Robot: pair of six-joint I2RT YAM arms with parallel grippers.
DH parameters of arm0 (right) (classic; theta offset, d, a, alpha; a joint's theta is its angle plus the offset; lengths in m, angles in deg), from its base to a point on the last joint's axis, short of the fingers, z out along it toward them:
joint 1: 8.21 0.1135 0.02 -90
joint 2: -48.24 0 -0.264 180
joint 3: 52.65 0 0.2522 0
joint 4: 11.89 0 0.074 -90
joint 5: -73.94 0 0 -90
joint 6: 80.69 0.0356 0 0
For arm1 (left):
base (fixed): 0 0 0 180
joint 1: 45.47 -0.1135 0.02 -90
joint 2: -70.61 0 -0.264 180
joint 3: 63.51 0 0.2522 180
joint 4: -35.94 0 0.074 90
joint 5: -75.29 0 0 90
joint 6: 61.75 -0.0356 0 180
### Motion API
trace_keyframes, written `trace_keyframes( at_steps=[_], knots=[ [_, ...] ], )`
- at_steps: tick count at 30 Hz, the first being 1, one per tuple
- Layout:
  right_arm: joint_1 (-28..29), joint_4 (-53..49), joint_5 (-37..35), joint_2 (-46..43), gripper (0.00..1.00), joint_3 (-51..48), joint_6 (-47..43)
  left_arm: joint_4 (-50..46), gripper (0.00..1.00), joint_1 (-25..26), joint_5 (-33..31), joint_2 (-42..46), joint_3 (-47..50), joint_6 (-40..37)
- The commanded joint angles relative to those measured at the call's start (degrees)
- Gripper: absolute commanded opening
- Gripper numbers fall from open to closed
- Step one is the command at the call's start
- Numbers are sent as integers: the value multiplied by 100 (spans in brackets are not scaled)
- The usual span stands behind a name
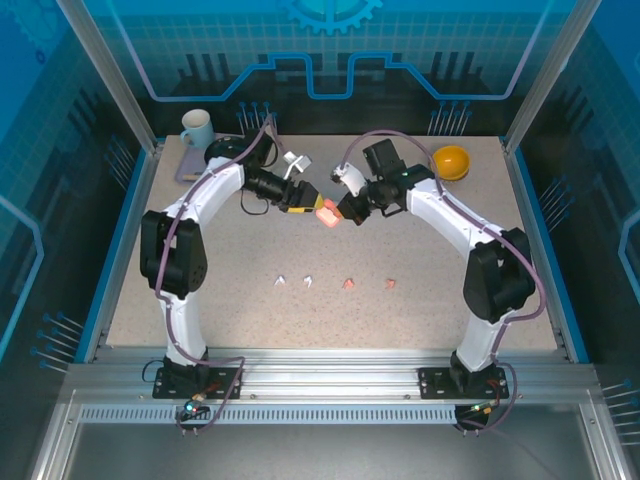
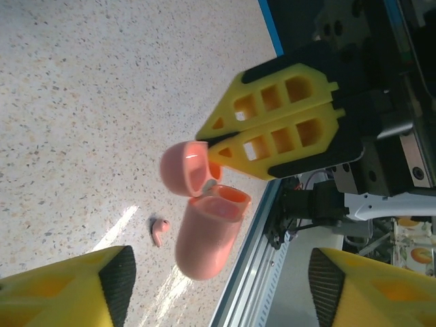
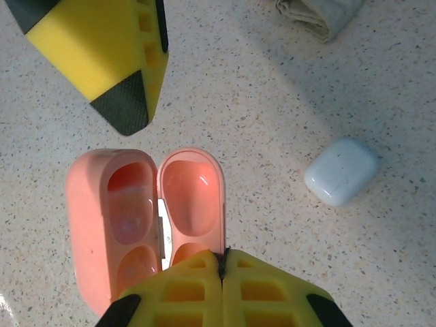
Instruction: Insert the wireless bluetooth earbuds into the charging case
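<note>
A salmon-pink charging case (image 1: 326, 214) hangs open above the middle of the table. My right gripper (image 3: 223, 255) is shut on the edge of its lid (image 3: 194, 197), and the case's body (image 3: 112, 225) shows two empty wells. In the left wrist view the case's body (image 2: 208, 238) hangs below the right gripper (image 2: 212, 145). My left gripper (image 2: 218, 293) is open, its fingers wide on both sides and clear of the case. On the table lie two white earbuds (image 1: 281, 282) (image 1: 308, 281) and two pink earbuds (image 1: 348, 284) (image 1: 391, 284). One pink earbud (image 2: 160, 231) lies below the case.
A white closed case (image 3: 340, 170) lies on the table to the right of the pink one, with a grey cloth (image 3: 320, 15) beyond it. A cup (image 1: 197, 128) stands at the back left, an orange bowl (image 1: 451, 161) at the back right. The metal front rail (image 2: 252, 272) runs along the table's front edge.
</note>
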Motion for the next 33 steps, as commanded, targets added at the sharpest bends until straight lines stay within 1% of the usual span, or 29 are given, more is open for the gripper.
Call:
trace_keyframes(
  at_steps=[1,7,21,27,33],
  knots=[
    [61,-127,288,95,0,276,-161,-226,67,131,204,-112,159,-267],
    [98,-187,477,163,0,374,-162,-149,61,221,252,-237,218,-277],
    [133,-355,404,200,0,439,-270,-358,39,221,612,-316,91,-498],
    [138,-438,387,226,0,477,-357,-638,37,219,738,-366,-24,-702],
    [133,-556,372,296,0,593,-425,-813,33,221,756,-400,-55,-838]
  ],
)
